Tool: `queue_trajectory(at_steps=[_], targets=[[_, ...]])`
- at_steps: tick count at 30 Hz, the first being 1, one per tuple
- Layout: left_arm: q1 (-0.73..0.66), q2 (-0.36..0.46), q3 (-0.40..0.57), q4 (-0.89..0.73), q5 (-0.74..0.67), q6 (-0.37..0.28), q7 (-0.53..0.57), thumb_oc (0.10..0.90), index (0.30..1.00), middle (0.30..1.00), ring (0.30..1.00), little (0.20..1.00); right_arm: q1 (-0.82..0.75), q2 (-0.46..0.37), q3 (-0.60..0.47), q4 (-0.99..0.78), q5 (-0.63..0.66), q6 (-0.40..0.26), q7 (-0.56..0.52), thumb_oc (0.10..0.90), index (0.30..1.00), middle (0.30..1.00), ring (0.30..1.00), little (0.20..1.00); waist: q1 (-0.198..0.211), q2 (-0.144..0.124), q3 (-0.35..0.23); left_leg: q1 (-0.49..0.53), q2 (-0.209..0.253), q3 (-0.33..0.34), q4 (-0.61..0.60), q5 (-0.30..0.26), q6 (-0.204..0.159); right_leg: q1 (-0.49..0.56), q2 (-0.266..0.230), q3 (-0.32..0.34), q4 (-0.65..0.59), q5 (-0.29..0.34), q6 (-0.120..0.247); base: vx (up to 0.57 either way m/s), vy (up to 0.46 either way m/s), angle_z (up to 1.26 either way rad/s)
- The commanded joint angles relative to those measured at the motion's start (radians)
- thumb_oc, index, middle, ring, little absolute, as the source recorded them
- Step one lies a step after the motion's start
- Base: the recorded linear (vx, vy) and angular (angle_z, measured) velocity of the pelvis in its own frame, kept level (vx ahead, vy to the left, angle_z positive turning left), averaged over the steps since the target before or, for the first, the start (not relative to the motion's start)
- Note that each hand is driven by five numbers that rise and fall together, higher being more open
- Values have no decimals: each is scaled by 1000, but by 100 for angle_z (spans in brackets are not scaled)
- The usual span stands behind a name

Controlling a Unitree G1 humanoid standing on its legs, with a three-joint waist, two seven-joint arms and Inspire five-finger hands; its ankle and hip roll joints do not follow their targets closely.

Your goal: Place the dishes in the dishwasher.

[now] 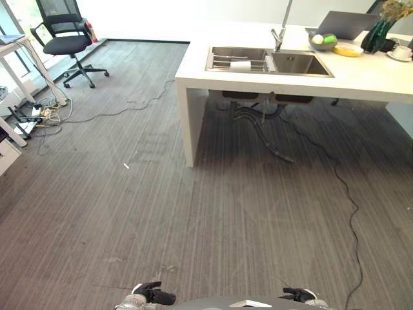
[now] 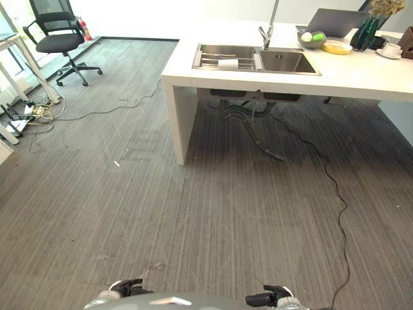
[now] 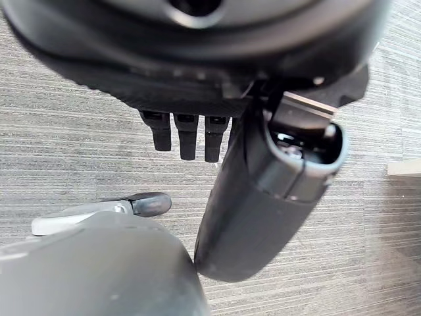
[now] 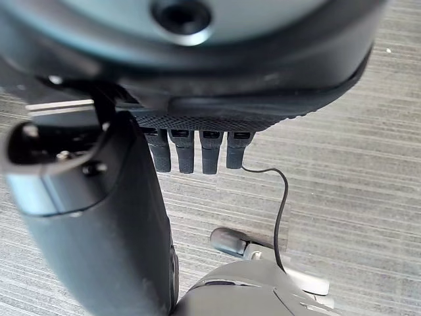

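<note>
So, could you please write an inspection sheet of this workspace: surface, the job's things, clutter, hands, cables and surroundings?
Surface: white counter with a double sink and a faucet; grey striped floor.
Job's things: white cup lying on the rack in the sink's left basin; cup on a saucer and yellow dish on the counter; no dishwasher seen.
Clutter: fruit bowl, laptop, green vase.
Hands: left hand and right hand hang over the floor, fingers relaxed, holding nothing.
Cables: one black cable runs from under the counter across the floor; a tangle by the desk.
Surroundings: office chair, desk legs.
</note>
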Motion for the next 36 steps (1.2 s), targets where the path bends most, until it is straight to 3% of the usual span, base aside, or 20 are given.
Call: queue_trajectory(at_steps=[1, 36], targets=[[-6, -27, -28, 106, 37, 9, -9, 800, 900, 900, 900, 900, 20, -2, 33, 75, 10, 19, 7, 800, 900, 900, 900, 900, 0, -9, -24, -49, -16, 42, -3, 63, -43, 15, -45, -35, 16, -30, 109, 2, 0, -4], [3, -20, 23, 107, -41, -11, 5, 800, 900, 900, 900, 900, 20, -10, 1, 75, 58, 3, -6, 800, 900, 900, 900, 900, -2, -5, -14, -44, -17, 29, -3, 59, -48, 20, -38, -56, 16, -43, 103, 0, -2, 0]])
